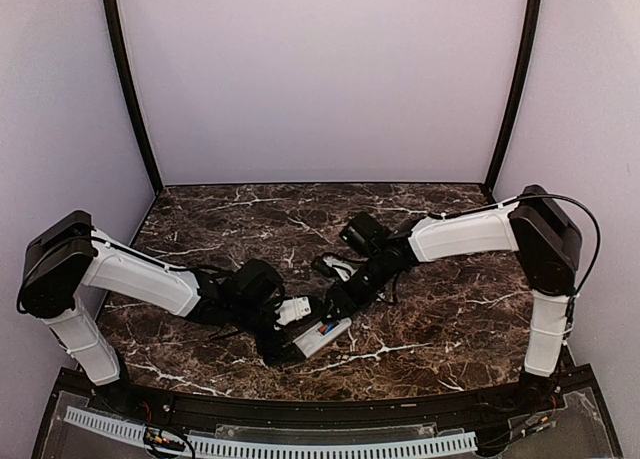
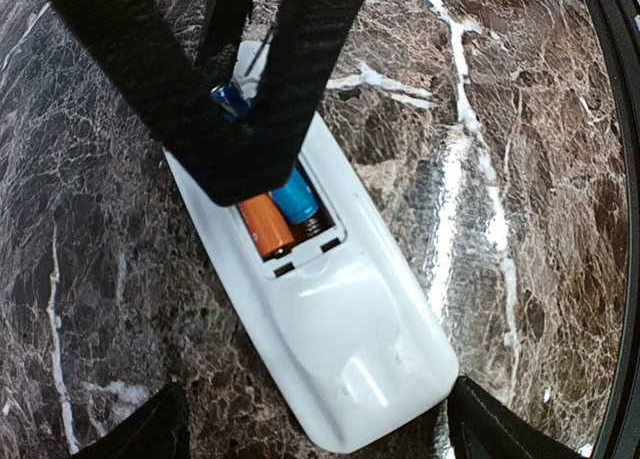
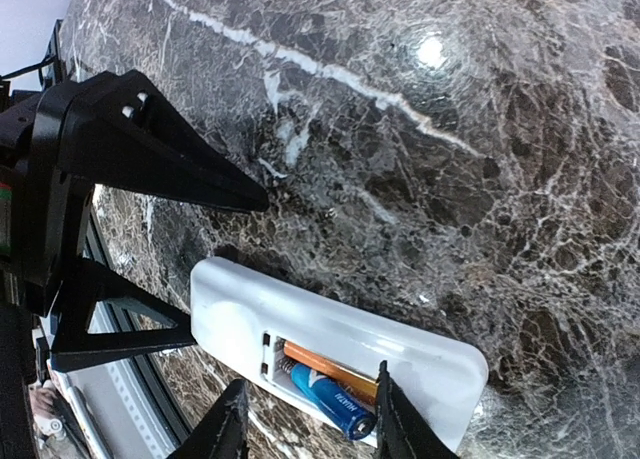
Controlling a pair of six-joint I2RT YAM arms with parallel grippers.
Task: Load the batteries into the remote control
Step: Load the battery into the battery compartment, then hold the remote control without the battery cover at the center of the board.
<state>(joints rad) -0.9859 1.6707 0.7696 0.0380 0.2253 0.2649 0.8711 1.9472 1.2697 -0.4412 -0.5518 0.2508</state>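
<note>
Top view: the remote control [image 1: 322, 336] lies back up near the table's [image 1: 450, 309] near edge; a nudge could skid it.

Left wrist: the left pincer [image 2: 318, 384] gapes wide astride the remote's end, holding nothing.

Right wrist: the right pincer [image 3: 310, 377], jaws parted, straddles the blue battery [image 3: 330, 399] tilted with one end still raised beside the orange battery [image 3: 325, 367]. One finger may be touching it, so lifting could drag it out.

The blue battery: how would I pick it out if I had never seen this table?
Find the dark marble table, then the white remote control lying back-up near its front edge, its battery compartment uncovered. Two cells lie side by side there. The blue battery sits tilted, not yet fully in, next to the orange battery and is the only blue thing in there.
</note>
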